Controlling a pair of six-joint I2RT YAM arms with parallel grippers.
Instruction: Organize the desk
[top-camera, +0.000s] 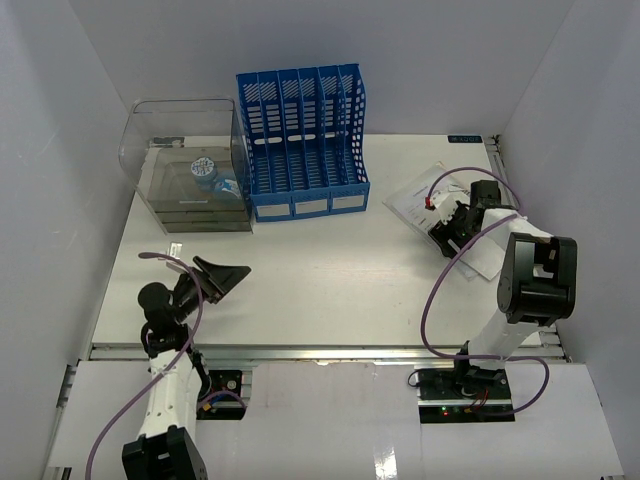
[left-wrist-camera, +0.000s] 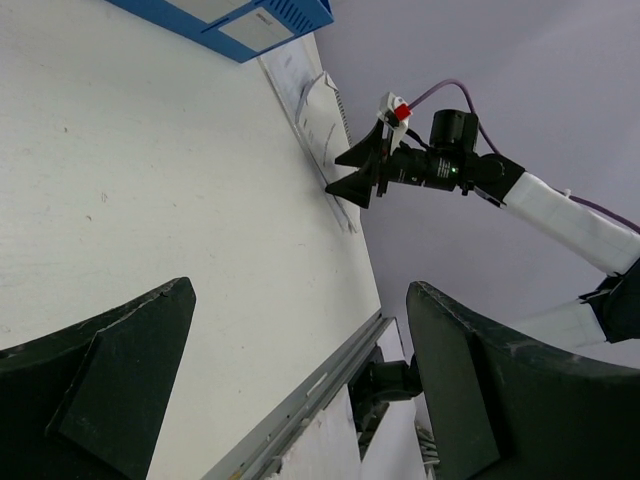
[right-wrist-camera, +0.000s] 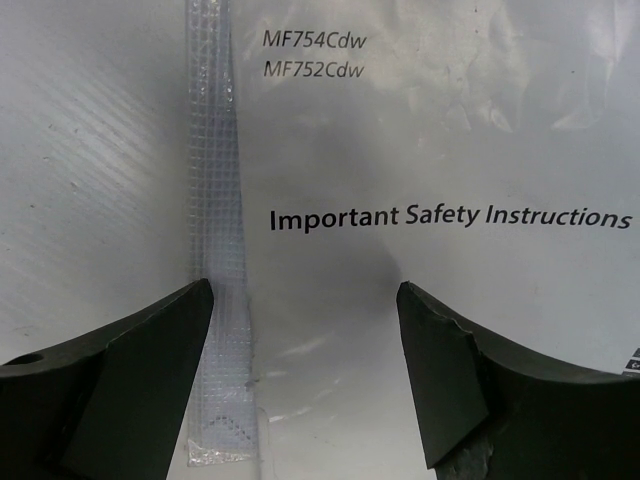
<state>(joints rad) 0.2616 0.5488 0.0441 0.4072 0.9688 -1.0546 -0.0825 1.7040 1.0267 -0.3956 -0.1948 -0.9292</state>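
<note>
A white tabletop (top-camera: 320, 290) is seen filling the middle of the top view, closed in by plain white walls (top-camera: 420, 60) at the back and on both sides. Its surface is matte and faintly scuffed, and a metal rail (top-camera: 320, 352) is fitted along the near edge. Its long axis is laid left to right, with one long edge turned toward the arms and the other toward the back wall. A blue file rack (top-camera: 302, 140) is stood at the back, with a clear box (top-camera: 190, 170) just beside it on the left. The left tool (left-wrist-camera: 300, 290) is held released, its jaws wide apart over bare surface. The right tool (right-wrist-camera: 305, 300) is likewise spread apart, gripping nothing, above a plastic-sleeved booklet (right-wrist-camera: 450, 150) headed "Important Safety Instructions", at the tabletop's back right.
</note>
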